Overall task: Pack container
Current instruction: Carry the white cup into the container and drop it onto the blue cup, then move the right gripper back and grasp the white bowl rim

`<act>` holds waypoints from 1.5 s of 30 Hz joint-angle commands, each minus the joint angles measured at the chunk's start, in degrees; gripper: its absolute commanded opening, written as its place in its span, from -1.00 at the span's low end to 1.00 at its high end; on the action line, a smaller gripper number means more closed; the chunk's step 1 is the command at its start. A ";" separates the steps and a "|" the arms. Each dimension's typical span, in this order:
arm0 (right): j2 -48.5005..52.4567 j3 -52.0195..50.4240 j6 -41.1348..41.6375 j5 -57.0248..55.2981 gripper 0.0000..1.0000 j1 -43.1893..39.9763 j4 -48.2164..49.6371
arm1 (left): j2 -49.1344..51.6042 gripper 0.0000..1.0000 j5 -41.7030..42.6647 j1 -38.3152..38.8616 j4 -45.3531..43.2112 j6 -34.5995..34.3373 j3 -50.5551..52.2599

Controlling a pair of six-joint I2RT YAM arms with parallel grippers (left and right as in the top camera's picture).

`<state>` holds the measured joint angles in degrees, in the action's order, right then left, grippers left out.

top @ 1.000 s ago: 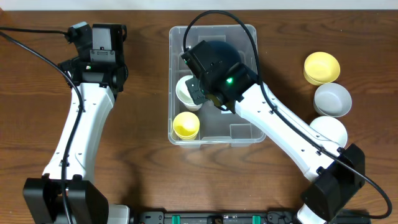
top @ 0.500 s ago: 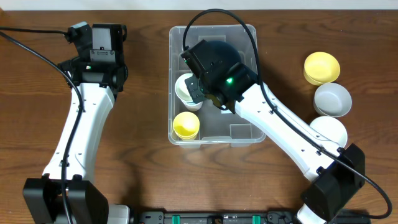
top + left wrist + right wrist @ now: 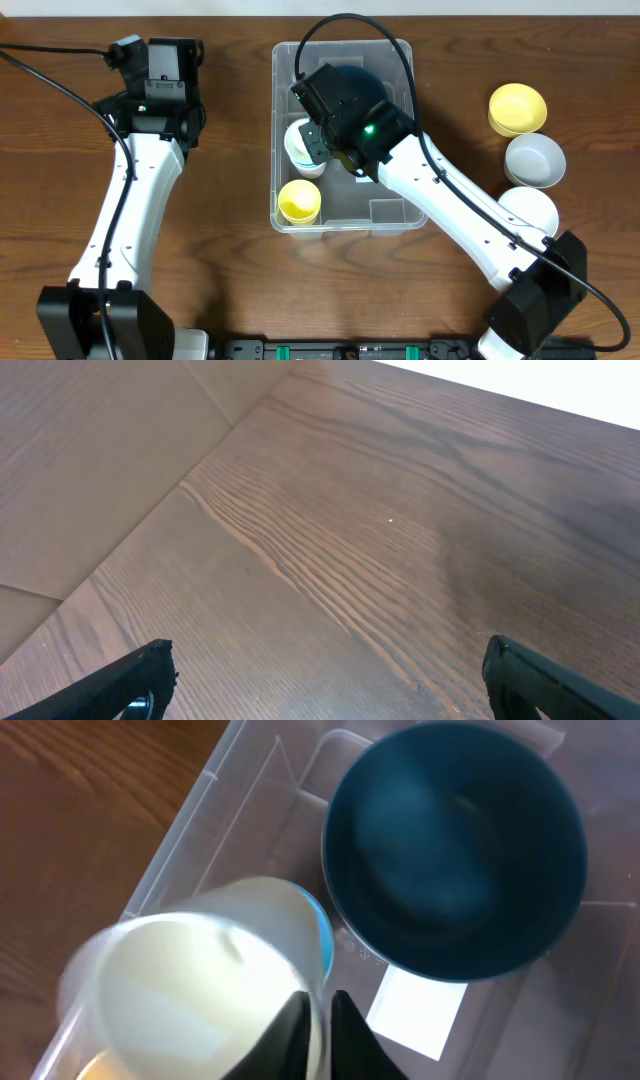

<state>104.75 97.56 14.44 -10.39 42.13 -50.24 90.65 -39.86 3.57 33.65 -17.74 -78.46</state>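
Leftmost, my left tool (image 3: 335, 682) hangs wide open over the worktop (image 3: 330, 540), holding nothing. Mid-worktop sits the container (image 3: 345, 228) — inside it a yellow cup (image 3: 298, 200), a dark blue bowl (image 3: 455, 850) and a white cup (image 3: 190, 990), whose rim my right tool (image 3: 318, 1020) is just releasing, nearly closed.

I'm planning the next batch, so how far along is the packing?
Done: a dark blue bowl and a yellow cup sit in the container. In hand: the right gripper is just releasing the rim of a cream cup inside the container. Probably left: a yellow bowl and two white bowls out on the table.
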 commanded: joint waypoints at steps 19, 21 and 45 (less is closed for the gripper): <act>0.37 0.15 8.24 -4.85 0.69 -8.57 -5.66 | -0.85 0.96 -1.33 -0.17 0.15 0.35 -0.15; 0.37 0.15 9.44 -4.83 0.69 -11.50 -7.69 | -0.85 0.96 -1.33 -0.17 0.15 0.35 -0.15; 0.37 -9.46 6.67 -7.85 0.81 -46.27 -10.21 | -0.85 0.96 -1.33 -0.17 0.15 0.35 -0.15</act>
<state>104.75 92.60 22.98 -16.78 -2.46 -62.17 90.65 -39.88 3.57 33.65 -17.74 -78.46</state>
